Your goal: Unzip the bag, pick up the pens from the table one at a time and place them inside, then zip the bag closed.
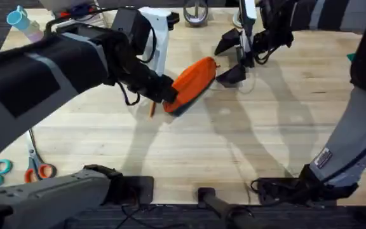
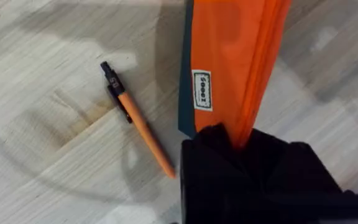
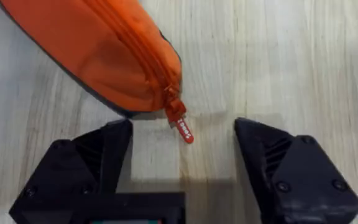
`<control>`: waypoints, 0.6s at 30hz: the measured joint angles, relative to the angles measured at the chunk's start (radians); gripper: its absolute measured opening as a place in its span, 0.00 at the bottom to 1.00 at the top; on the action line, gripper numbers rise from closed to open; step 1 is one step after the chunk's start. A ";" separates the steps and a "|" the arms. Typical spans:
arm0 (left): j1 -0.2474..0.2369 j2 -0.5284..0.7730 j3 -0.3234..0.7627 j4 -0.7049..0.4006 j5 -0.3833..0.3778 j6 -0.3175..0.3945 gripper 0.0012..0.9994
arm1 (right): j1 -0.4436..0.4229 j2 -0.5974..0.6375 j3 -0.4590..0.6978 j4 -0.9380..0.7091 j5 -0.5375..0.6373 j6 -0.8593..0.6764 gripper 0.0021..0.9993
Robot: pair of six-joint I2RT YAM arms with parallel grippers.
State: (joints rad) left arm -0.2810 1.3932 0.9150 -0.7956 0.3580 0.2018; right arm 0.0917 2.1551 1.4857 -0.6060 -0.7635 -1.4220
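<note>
The elongated orange fabric pencil pouch with a dark navy underside (image 1: pixel 192 83) lies slantwise near the middle of the light wooden plank counter (image 1: pixel 170 146), its zipper closed to the far end. The left tool (image 1: pixel 169 94) is pinched on the pouch's near end, the fabric bunching between its black fingers (image 2: pixel 229 146). The right tool (image 3: pixel 182 146) hovers at the other end, its fingers spread wide, with the small red zipper pull tab (image 3: pixel 183 126) sticking out between them from the pouch's end.

The step in hand looks like the unzipping. To do it well, the right tool should come down squarely over the tab, close on the tab alone rather than the fabric, and draw along the zipper line toward the left tool, which holds the pouch taut as an anchor.

The thin orange pen with a black clip end (image 2: pixel 137 124) lies just beside the pouch, apart from it. In the overhead view the left arm covers most of it. Whether other pens lie on the counter cannot be told. The white label (image 2: pixel 202 90) on the pouch carries lettering.
</note>
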 joint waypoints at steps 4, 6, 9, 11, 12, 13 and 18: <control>0.000 0.000 0.000 0.000 0.000 0.000 0.04 | 0.000 0.000 0.000 0.000 0.000 0.000 1.00; 0.000 0.000 0.000 0.000 0.000 0.000 0.04 | 0.000 0.000 0.000 0.000 0.000 0.000 1.00; 0.000 0.000 0.000 0.000 0.000 0.000 0.04 | 0.000 0.000 0.000 0.000 0.000 0.000 1.00; 0.000 0.000 0.000 0.000 0.000 0.000 0.04 | 0.002 0.000 0.000 0.000 0.000 0.000 1.00; 0.000 0.000 0.000 0.000 0.000 0.000 0.04 | 0.003 0.000 0.000 0.000 0.000 0.000 1.00; 0.000 0.000 0.000 0.000 0.000 0.000 0.04 | 0.003 0.000 0.000 0.000 0.000 0.000 1.00; 0.000 0.000 0.000 0.000 0.000 0.000 0.04 | 0.003 0.000 0.000 0.008 -0.038 -0.013 1.00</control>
State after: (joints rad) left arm -0.2810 1.3933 0.9150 -0.7959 0.3580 0.2016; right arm 0.0952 2.1551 1.4860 -0.5976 -0.8017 -1.4352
